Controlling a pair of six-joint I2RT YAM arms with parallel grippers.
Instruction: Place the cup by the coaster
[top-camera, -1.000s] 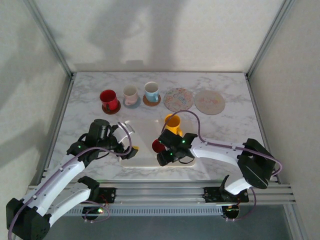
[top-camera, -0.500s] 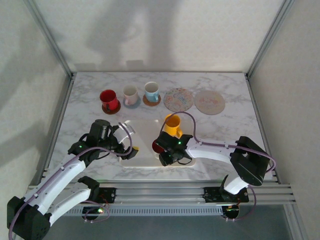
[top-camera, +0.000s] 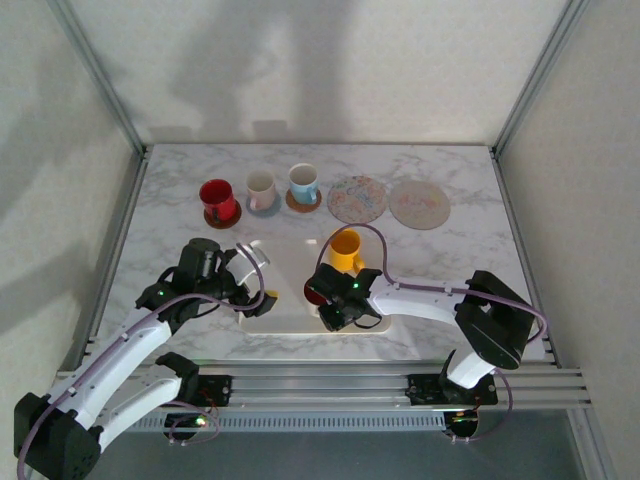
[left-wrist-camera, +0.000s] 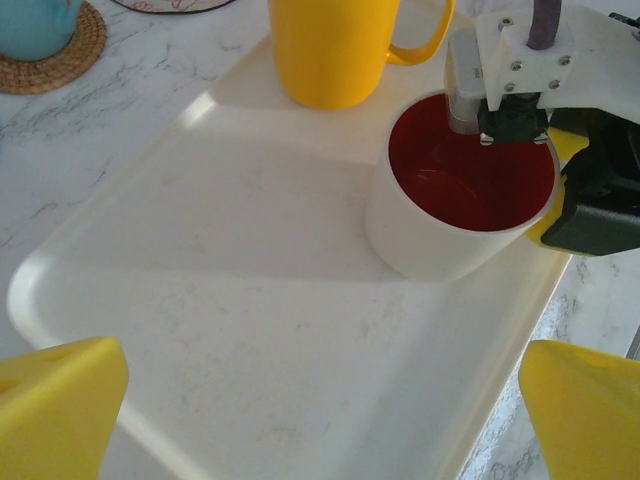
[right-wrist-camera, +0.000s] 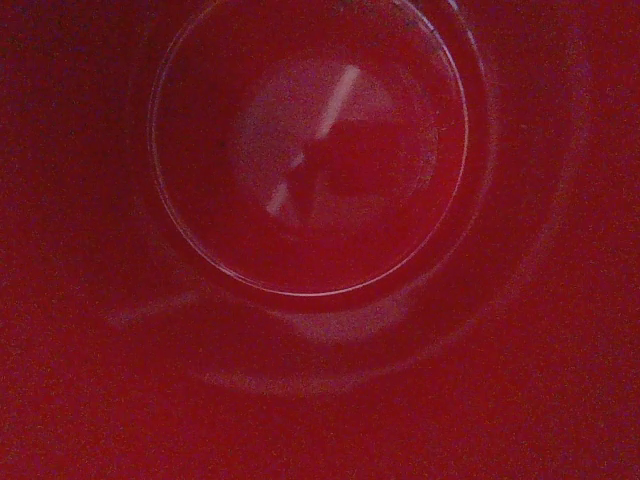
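Observation:
A white cup with a red inside (top-camera: 316, 291) (left-wrist-camera: 455, 195) stands near the middle of the white tray (top-camera: 285, 262) (left-wrist-camera: 230, 330). My right gripper (top-camera: 332, 302) (left-wrist-camera: 520, 135) reaches down over its rim, one finger inside and one outside, closing on the wall. The right wrist view looks straight into the cup's red bottom (right-wrist-camera: 310, 160). A yellow cup (top-camera: 345, 250) (left-wrist-camera: 335, 50) stands on the tray behind it. Two bare round coasters (top-camera: 357, 198) (top-camera: 419, 203) lie at the back right. My left gripper (top-camera: 262, 290) (left-wrist-camera: 320, 420) hangs open over the tray's left part, holding nothing.
Along the back stand a red cup (top-camera: 217, 200), a white and pink cup (top-camera: 261, 188) and a blue cup (top-camera: 304, 183) (left-wrist-camera: 35, 25), each on its own coaster. Metal frame posts and white walls bound the marble table (top-camera: 450, 260).
My right gripper has shifted a little left onto the white cup and its jaws have narrowed around the wall. The left arm has stayed put.

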